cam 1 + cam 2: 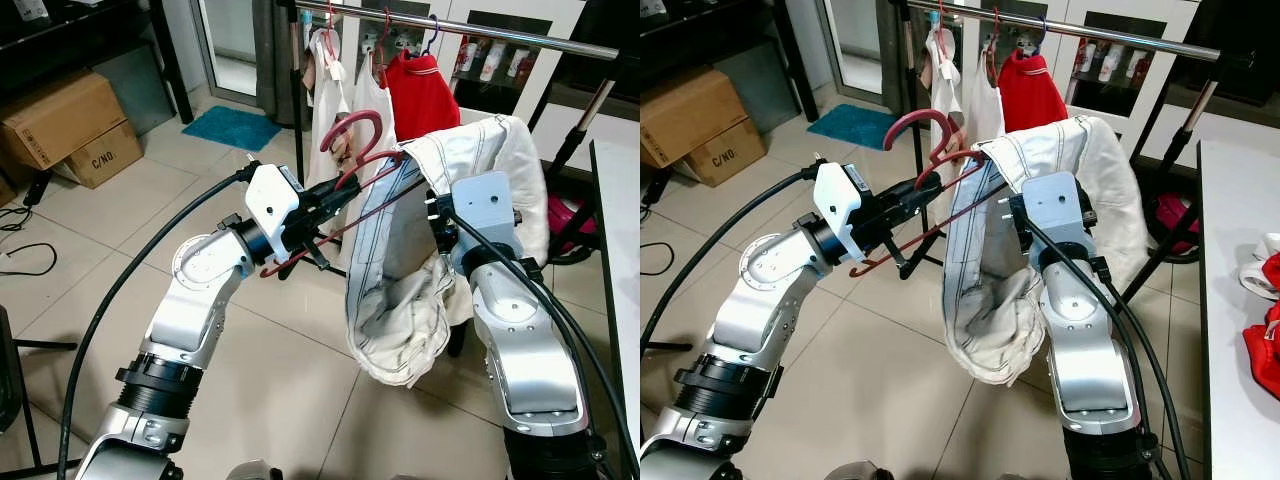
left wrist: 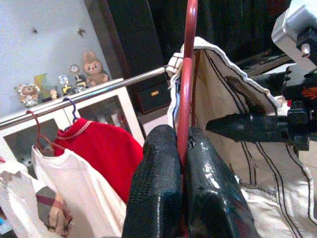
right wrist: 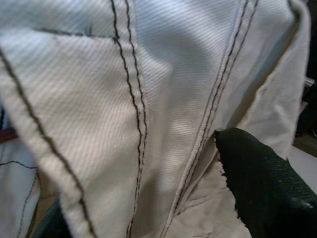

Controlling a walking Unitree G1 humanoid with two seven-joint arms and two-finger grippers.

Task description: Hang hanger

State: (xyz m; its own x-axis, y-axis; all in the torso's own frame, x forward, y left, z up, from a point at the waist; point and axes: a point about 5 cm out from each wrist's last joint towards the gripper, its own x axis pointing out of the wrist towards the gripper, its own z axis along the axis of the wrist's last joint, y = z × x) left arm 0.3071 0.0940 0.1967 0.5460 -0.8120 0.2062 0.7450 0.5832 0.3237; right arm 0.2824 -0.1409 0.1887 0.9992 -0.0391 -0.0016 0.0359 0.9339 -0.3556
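Threading step, judged: red hanger (image 1: 350, 160) pinched at its neck between the closed left gripper (image 1: 335, 195) fingers, cream garment (image 1: 400, 290) draped over the right gripper (image 1: 440, 215), finger state unclear; next, getting the rest of the hanger into the garment.

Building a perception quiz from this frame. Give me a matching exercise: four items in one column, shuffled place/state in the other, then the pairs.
Items
1. red hanger
2. cream garment
3. red shirt
4. cardboard boxes

Places/states
A. hanging on the metal rail
B. on the tiled floor, at the robot's left
C. clamped between the left gripper's fingers
D. draped over the right arm, partly threaded on the hanger

Pairs: 1-C, 2-D, 3-A, 4-B

The right gripper is buried in the cream garment's folds; whether it is gripping cannot be told.
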